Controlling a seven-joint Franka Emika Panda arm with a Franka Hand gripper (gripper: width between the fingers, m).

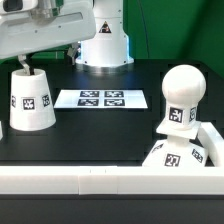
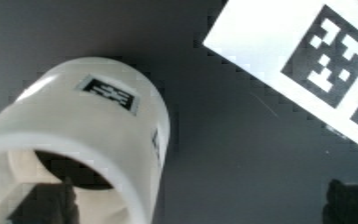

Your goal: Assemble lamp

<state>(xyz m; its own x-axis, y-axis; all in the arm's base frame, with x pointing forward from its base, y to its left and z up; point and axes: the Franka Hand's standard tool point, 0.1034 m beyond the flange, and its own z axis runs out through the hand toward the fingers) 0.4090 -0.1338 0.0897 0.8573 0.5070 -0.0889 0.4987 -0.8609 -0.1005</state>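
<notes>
The white cone shade (image 1: pixel 30 100) stands on the black table at the exterior view's left, narrow end up. My gripper (image 1: pixel 22 63) hangs just over its top. In the wrist view the shade (image 2: pixel 91 120) fills one side. The gripper (image 2: pixel 194 205) is open: one finger (image 2: pixel 43 205) is over the shade's top opening, the other (image 2: pixel 350 200) is over bare table, so the jaws straddle the shade's wall without holding it. The round bulb (image 1: pixel 182 95) stands upright on the base (image 1: pixel 185 155) at the exterior view's lower right.
The marker board (image 1: pixel 100 99) lies flat mid-table, right of the shade, and shows in the wrist view (image 2: pixel 309 50). A white rail (image 1: pixel 90 182) runs along the table's front edge, with the base against it. The arm's white pedestal (image 1: pixel 103 45) stands at the back.
</notes>
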